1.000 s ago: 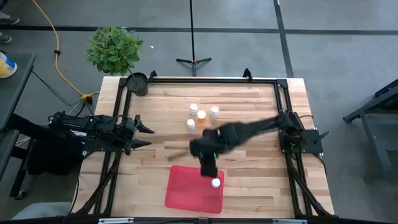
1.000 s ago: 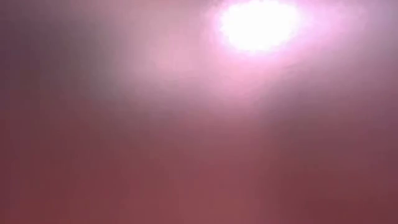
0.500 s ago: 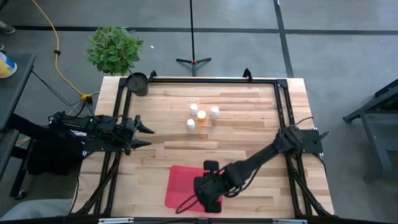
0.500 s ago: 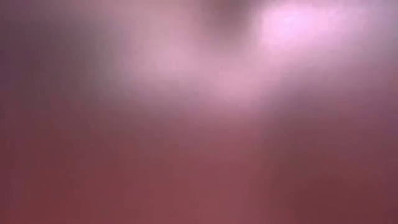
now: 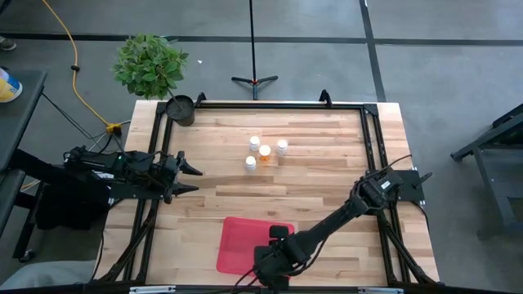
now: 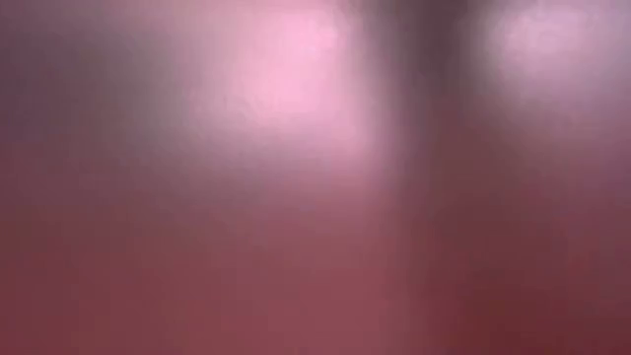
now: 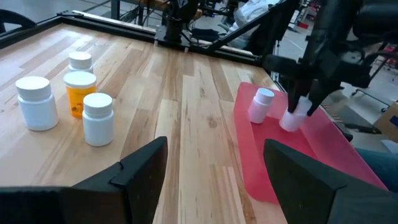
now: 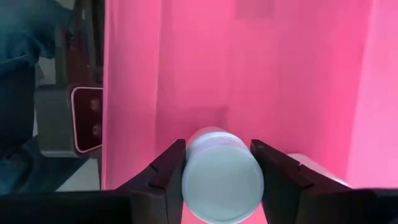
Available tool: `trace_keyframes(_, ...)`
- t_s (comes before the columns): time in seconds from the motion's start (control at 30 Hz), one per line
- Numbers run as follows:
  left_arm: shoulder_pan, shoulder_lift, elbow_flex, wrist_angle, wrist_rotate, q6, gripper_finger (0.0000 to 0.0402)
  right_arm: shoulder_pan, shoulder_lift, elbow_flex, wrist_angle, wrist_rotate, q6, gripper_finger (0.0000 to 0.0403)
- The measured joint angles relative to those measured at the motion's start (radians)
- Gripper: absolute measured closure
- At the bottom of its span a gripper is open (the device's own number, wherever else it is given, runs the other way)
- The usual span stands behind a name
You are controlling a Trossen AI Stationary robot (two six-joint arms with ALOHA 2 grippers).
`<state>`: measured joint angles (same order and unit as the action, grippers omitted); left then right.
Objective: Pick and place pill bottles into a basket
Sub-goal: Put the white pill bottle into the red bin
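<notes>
At the near edge of the surface (image 5: pixel 327 163), the right arm reaches in a long low diagonal from its mount on the right side down to the near end of the basket (image 5: pixel 241 245). Its right end effector (image 7: pixel 300 112) points down into the tray and is clamped on a white-capped pill bottle (image 8: pixel 222 179), the two dark fingers (image 8: pixel 166 174) pressing its sides. In the left wrist view the held bottle sits low over the red floor, and a second bottle (image 7: pixel 260 104) stands upright on the tray just beside it. The basket's near wall lies close to the surface's front edge, so there is little room on that side; bare wood stays open to the tray's left and right.

Farther back, on the left side, the left arm waits over the surface's left edge, its left end effector (image 5: pixel 189 178) with fingers spread and empty, aimed toward the middle.

Beyond the middle stand four more bottles (image 5: pixel 265 152) in a tight cluster, well apart from the basket, with open wood all around them. At the far left corner sits a small dark pot (image 5: pixel 181 109) beside a leafy plant (image 5: pixel 149 64). The low view is a red blur.
</notes>
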<state>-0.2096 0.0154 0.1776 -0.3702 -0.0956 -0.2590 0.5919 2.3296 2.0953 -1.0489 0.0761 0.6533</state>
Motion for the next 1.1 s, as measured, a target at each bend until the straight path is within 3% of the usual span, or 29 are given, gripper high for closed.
trace_keyframes(0.4,0.0,0.0,0.0,-0.033,0.0,-0.008,0.0103,0.025,0.008,0.0,-0.017,0.04,0.046,0.0257)
trace_keyframes(0.73,0.0,0.0,0.0,-0.031,0.0,-0.008,0.0103,0.025,0.008,0.0,-0.022,0.022,0.046,0.0151)
trace_keyframes(1.1,0.0,0.0,0.0,-0.031,0.0,-0.009,0.0103,0.018,0.008,0.0,-0.026,0.019,0.014,0.0141)
